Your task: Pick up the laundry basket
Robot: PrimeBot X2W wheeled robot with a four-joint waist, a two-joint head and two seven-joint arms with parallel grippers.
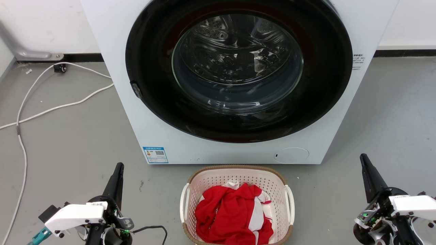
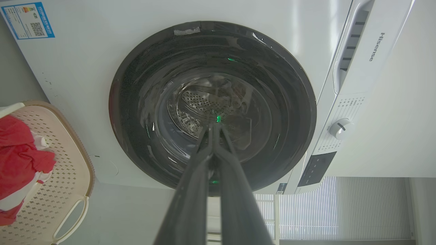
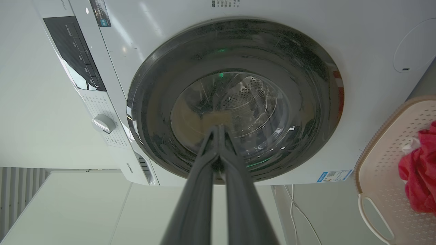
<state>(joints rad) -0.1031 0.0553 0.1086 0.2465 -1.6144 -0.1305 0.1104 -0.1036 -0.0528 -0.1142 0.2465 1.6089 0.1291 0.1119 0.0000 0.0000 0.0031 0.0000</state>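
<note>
The laundry basket point(image 1: 235, 167) stands on the grey floor point(image 1: 85, 143), just in front of the front-loading washing machine point(image 1: 143, 126) and between our two arms. The left claw point(image 1: 119, 166) is well apart from it on one side, and the right claw point(image 1: 363, 157) is well apart on the other. In the wrist views each claw has its two fingers pressed together at the tips, so both are narrow and hold nothing.

We judge the basket to be light: it is thin perforated plastic, with only a red and white garment point(image 1: 235, 214) lying loose inside. The walls will probably bend if squeezed and the smooth plastic may slip, so we would not pinch the wall. The brown rim looks stiffer. The better places to take hold are the two white loops, the left handle point(image 1: 184, 200) and the right handle point(image 1: 290, 199). Each claw should take one and both should lift together, so that the basket is level. We cannot tell well from here how thick the handles are.
</note>
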